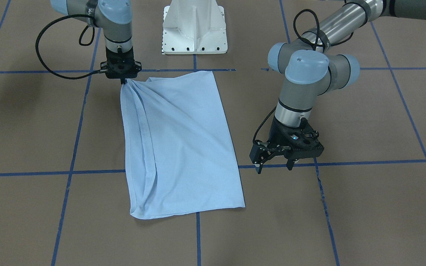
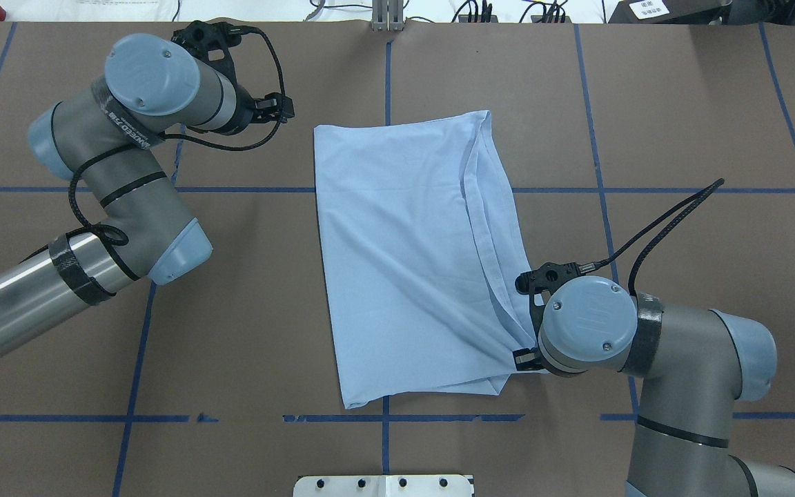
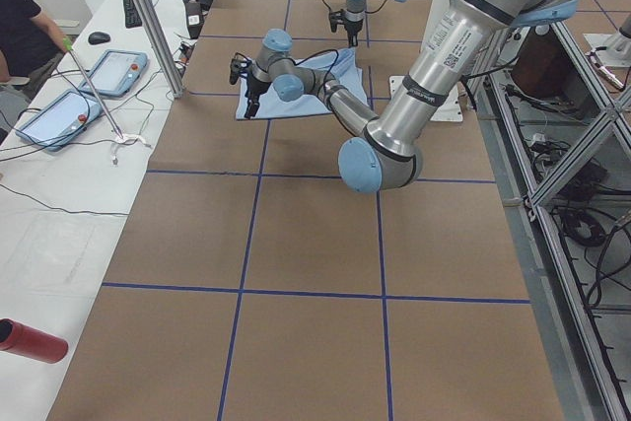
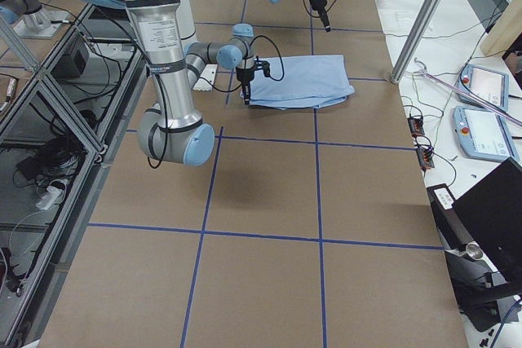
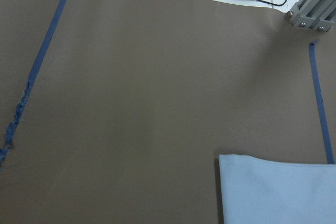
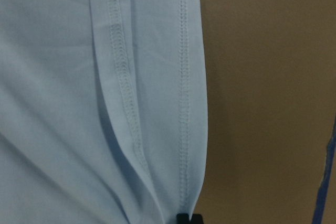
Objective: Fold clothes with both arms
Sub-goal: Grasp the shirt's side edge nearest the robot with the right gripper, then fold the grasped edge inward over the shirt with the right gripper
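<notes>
The light blue cloth T-shirt (image 1: 183,144) lies on the brown table covering (image 1: 364,207) gridded with blue tape lines (image 1: 31,173), just in front of the white metal pedestal base (image 1: 194,29). We see no sleeves, neck or print, only a long rectangle, so we judge the lengthwise folds done, though the layered hems on the right arm's side lie loose and creased. The right arm's black two-finger gripper (image 1: 124,82) is clamped on the base-end corner on its own side, with the cloth bunched into it. The left arm's black two-finger gripper (image 1: 274,168) hangs with its fingers apart over bare table, clear of the shirt. We judge that a crosswise fold and some tidying remain.
</notes>
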You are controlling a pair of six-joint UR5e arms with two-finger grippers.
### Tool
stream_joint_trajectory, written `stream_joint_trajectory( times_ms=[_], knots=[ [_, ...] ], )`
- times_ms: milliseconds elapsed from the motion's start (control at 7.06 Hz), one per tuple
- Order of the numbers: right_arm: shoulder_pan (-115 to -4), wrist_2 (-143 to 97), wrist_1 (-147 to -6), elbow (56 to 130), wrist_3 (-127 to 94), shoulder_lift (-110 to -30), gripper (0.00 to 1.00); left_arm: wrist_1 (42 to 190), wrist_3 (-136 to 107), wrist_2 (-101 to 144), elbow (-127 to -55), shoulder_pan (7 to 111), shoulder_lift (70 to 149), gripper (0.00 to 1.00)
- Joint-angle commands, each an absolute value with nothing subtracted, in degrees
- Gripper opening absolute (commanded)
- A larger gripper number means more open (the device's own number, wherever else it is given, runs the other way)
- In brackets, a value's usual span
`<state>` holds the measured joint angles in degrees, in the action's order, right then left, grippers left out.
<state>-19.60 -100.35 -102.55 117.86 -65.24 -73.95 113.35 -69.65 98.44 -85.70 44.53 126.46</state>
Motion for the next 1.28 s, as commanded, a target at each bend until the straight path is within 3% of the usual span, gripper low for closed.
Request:
stream_joint_trajectory(
  times_ms=[0,283,567,709,1134],
  knots=[
    [-21.95,-100.46,-102.39,117.78,-65.48,-70.95,1.0,113.91,-69.61,98.44,-85.61,44.56,126.39,1.0],
    [-26.53,-100.63,-100.74,114.63,-64.69,-65.86,1.0,113.91,-69.52,98.53,-85.69,44.56,126.39,1.0],
    [-28.38,-100.63,-91.97,105.33,-64.34,-61.11,1.0,113.91,-69.61,98.61,-85.96,44.47,126.47,1.0],
    [-29.17,-101.24,-91.85,105.29,-64.34,-60.91,1.0,113.82,-69.61,98.61,-86.39,44.56,126.47,1.0],
    [-29.97,-101.07,-91.84,98.48,-60.65,-57.95,1.0,113.82,-69.61,98.61,-91.75,44.47,126.56,1.0]
  ],
)
